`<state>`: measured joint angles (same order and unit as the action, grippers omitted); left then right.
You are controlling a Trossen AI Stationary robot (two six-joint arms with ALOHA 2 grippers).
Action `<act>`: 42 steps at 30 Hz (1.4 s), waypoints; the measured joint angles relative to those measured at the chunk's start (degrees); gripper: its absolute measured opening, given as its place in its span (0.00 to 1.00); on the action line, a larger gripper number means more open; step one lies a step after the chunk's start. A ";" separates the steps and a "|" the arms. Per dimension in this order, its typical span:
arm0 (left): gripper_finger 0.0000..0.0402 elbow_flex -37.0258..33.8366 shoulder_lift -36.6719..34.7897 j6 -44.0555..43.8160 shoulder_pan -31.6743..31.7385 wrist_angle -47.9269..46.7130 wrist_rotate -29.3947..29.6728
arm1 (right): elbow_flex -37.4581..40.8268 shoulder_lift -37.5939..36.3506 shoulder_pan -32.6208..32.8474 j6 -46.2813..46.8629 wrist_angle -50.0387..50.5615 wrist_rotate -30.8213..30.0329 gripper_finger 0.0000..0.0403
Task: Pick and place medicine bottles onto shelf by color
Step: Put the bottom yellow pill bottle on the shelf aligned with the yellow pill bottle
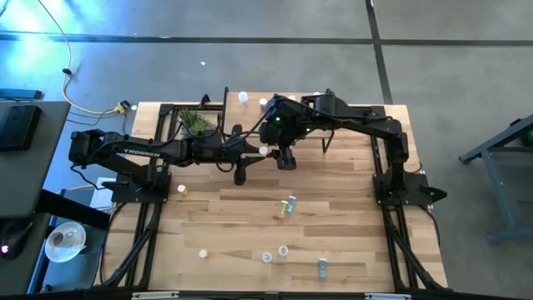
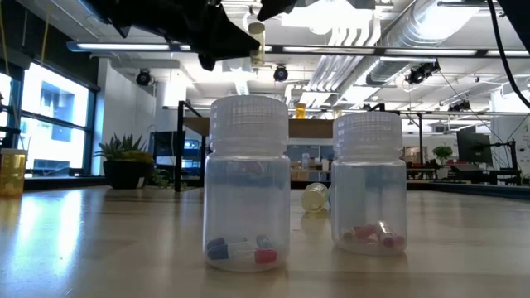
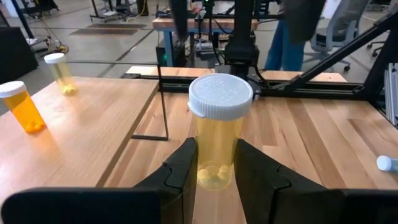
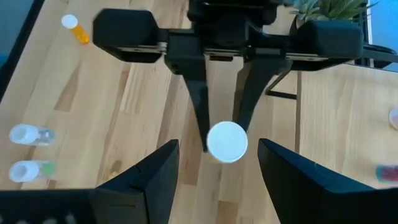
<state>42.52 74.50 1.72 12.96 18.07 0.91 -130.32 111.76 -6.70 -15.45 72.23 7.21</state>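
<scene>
Standing here watching and honestly this looks like the sketchy bit. The left gripper (image 3: 214, 165) is pinched tight on a yellow bottle (image 3: 217, 134) with a white cap, holding it upright up off the table near the front edge of the shelf (image 3: 81, 134), roughly mid-table. The right gripper (image 4: 214, 163) hangs directly above that same bottle with its fingers spread wide, one on each side of the cap when you look down from its wrist camera. So both claws are crowding one little bottle, and that's my worry: if the right one comes down and closes while the left is clamped, they could bump fingers or squeeze the bottle sideways and pop it loose. If the left lets go before the right has a real grip, it drops, and these things roll; there are already several bottles lying on their sides on the table (image 1: 350, 242). It's also gripped low on the body, so a nudge at the cap could tip it. The shelf already has an orange bottle (image 3: 22, 106) and a pale yellow one (image 3: 61, 73) on it, so a sloppy placement could knock those over or land this one beside the wrong color.
</scene>
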 joint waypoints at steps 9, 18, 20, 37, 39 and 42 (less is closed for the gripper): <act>0.21 0.00 0.00 0.00 -0.01 2.89 0.00 | 0.00 1.62 -0.02 0.05 -0.22 -0.24 0.52; 0.21 0.00 0.00 0.00 0.01 3.99 2.20 | 0.00 1.87 -0.04 0.38 -0.75 -0.51 0.46; 0.21 0.00 0.00 0.01 0.01 4.59 2.22 | 0.00 2.18 -0.06 0.38 -1.21 -0.56 0.43; 0.22 0.00 0.00 0.00 -0.01 4.43 2.21 | 0.00 2.25 -0.06 0.38 -1.44 -0.60 0.25; 0.23 0.00 0.00 0.02 -0.01 4.41 2.21 | 0.00 2.25 -0.06 0.38 -1.40 -0.65 0.26; 0.26 0.00 0.00 0.02 0.02 4.41 2.39 | 0.00 2.25 -0.04 0.38 -1.40 -1.71 0.26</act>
<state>42.52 74.50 1.74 12.98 22.48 3.30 -130.32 114.02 -6.74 -15.07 70.83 5.50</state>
